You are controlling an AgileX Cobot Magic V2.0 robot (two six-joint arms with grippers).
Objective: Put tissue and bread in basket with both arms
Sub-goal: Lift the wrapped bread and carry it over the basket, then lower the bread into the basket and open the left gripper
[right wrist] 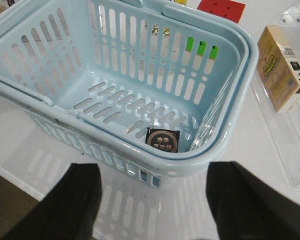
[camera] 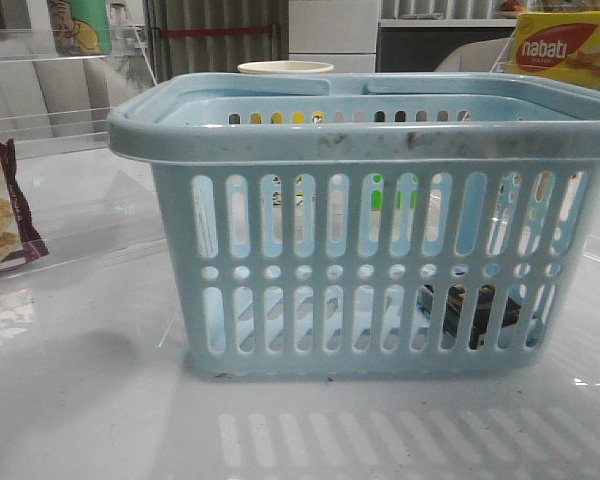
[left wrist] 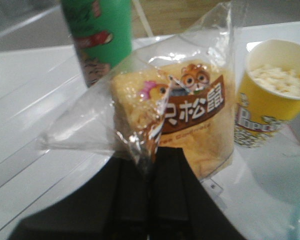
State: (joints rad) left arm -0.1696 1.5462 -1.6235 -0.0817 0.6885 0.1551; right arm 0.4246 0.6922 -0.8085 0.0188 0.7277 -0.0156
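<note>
The light-blue basket [camera: 365, 140] fills the middle of the front view. The tissue, a small dark pack [right wrist: 163, 139], lies on the basket floor near a corner; it shows through the slots in the front view [camera: 470, 312]. My left gripper [left wrist: 152, 152] is shut on the clear plastic edge of the bread packet [left wrist: 180, 115], golden bread with a brown label, and holds it above the white table. My right gripper [right wrist: 152, 200] is open and empty, just outside the basket rim [right wrist: 140, 145] above the tissue corner. Neither gripper shows in the front view.
A green can [left wrist: 97, 35] and a yellow popcorn cup [left wrist: 270, 92] stand beyond the bread. A maroon-edged snack bag [camera: 5, 210] lies at the left, a yellow nabati box [camera: 568, 50] at the back right. A tan box [right wrist: 282, 67] lies beside the basket.
</note>
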